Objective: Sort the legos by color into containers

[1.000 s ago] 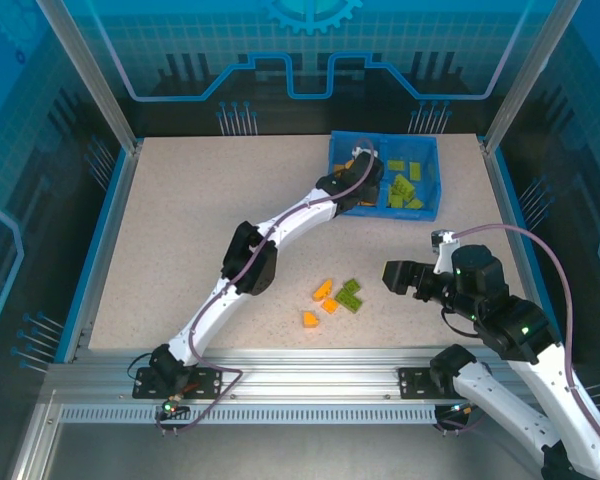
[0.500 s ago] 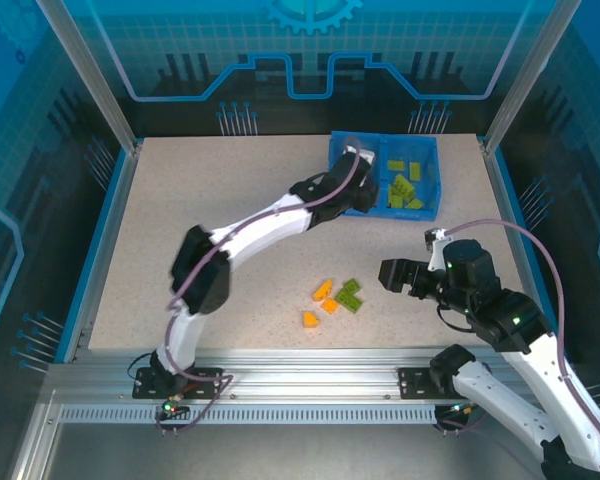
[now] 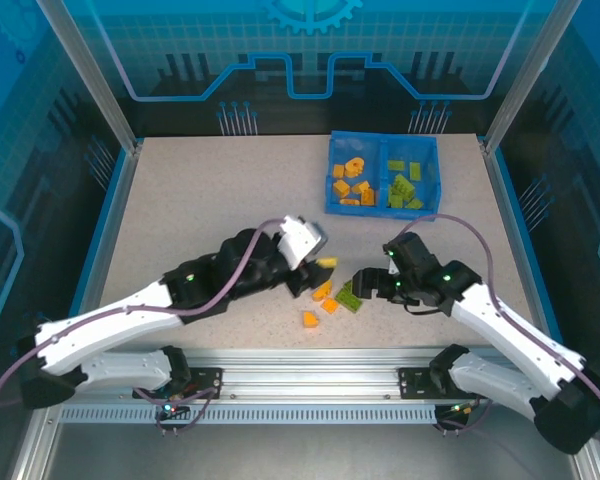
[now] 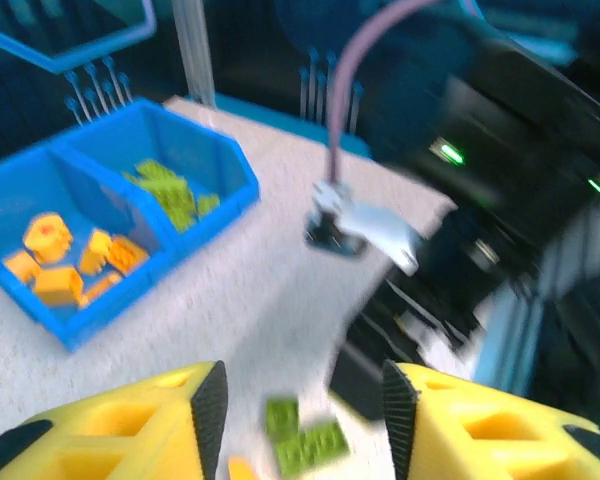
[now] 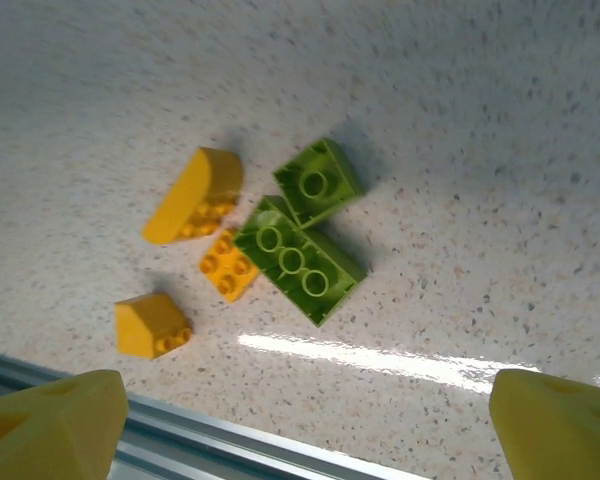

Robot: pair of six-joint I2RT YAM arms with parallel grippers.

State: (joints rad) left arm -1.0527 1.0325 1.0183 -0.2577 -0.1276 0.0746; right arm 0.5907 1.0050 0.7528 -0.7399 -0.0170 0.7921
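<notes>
Both released and empty, left gripper (image 3: 315, 275) just left of the loose legos (image 3: 335, 297), right gripper (image 3: 363, 284) just right; a simultaneous reach could collide, scattering them.

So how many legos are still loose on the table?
5, in one cluster on the table: curved orange, small orange, orange wedge, small green, long green. None seems hidden.
</notes>
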